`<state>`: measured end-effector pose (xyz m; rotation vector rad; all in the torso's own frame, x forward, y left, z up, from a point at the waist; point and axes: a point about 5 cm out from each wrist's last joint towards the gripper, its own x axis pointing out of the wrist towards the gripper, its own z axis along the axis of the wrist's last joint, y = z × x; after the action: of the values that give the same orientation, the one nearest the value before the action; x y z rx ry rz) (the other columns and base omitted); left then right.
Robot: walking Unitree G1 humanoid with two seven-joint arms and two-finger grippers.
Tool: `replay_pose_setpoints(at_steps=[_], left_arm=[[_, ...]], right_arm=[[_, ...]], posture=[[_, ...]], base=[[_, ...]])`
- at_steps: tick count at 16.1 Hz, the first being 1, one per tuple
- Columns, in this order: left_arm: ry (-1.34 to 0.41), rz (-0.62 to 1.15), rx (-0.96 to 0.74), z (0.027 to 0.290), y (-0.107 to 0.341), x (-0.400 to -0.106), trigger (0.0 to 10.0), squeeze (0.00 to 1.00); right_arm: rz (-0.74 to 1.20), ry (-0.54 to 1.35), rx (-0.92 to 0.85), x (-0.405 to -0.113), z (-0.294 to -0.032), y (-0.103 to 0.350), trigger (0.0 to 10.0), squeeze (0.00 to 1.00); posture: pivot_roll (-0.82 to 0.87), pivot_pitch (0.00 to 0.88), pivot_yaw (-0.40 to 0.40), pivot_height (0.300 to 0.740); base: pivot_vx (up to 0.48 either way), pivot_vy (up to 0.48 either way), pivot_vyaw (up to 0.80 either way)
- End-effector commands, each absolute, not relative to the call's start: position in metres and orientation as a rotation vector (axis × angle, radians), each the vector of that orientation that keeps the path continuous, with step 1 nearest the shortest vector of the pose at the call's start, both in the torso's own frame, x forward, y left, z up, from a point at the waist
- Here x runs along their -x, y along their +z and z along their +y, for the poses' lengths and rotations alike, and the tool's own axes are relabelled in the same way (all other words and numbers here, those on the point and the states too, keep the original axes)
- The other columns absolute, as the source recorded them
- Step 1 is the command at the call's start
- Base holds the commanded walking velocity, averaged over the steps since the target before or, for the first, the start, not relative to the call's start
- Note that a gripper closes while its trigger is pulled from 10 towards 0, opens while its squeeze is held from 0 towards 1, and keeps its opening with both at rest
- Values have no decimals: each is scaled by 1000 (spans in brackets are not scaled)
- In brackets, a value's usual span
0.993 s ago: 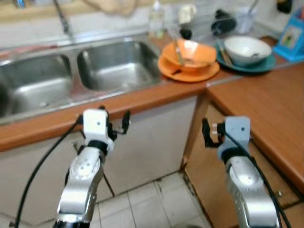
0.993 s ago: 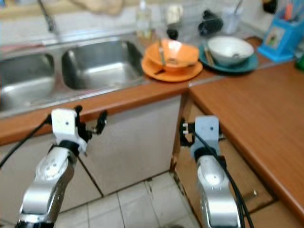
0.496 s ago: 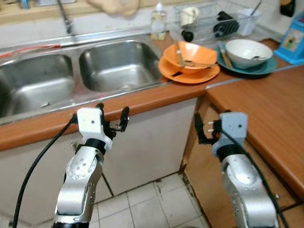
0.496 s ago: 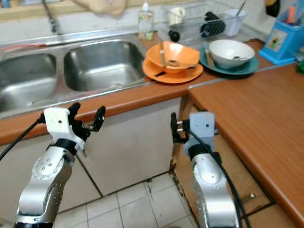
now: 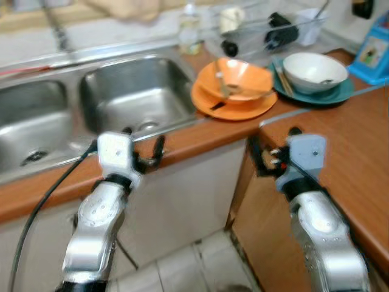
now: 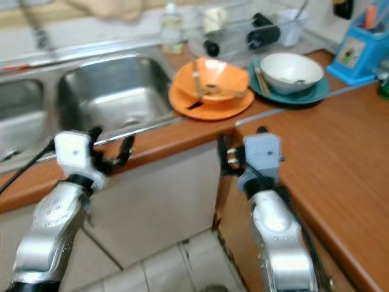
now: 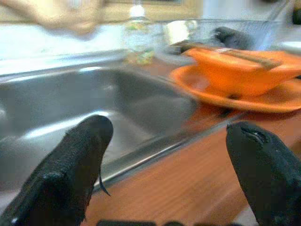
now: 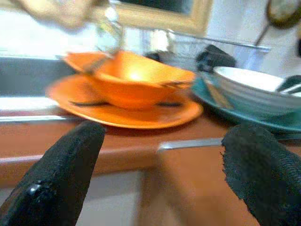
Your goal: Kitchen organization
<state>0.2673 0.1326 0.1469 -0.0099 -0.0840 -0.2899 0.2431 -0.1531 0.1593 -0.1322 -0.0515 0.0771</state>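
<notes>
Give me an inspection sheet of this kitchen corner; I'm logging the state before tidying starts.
Surface: brown counter, bare near the robot.
Job's things: orange bowl with a utensil in it, on an orange plate; white bowl on a teal plate.
Clutter: bottle, wire dish rack, blue box.
Claws: left claw and right claw both open, empty, held before the counter edge.
Cables: black cable along the left arm.
Surroundings: double steel sink, tiled floor.
</notes>
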Motion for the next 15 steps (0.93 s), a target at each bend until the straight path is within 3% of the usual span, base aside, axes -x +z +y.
replay_pose_setpoints(at_steps=[1,13,15], left_arm=[[-274,-87,-15,140,149,-267,10000,0],[-289,-85,5,135,148,-263,10000,0],[-287,-84,6,134,148,-263,10000,0]], right_arm=[[-68,109,114,-242,-145,163,10000,1000],[-224,134,119,-226,-145,183,10000,1000],[-222,140,119,-225,-144,183,10000,918]], posture=[[-145,0,43,740],[-155,0,35,740],[-158,0,34,740]], base=[[412,0,0],[341,0,0],[0,0,0]])
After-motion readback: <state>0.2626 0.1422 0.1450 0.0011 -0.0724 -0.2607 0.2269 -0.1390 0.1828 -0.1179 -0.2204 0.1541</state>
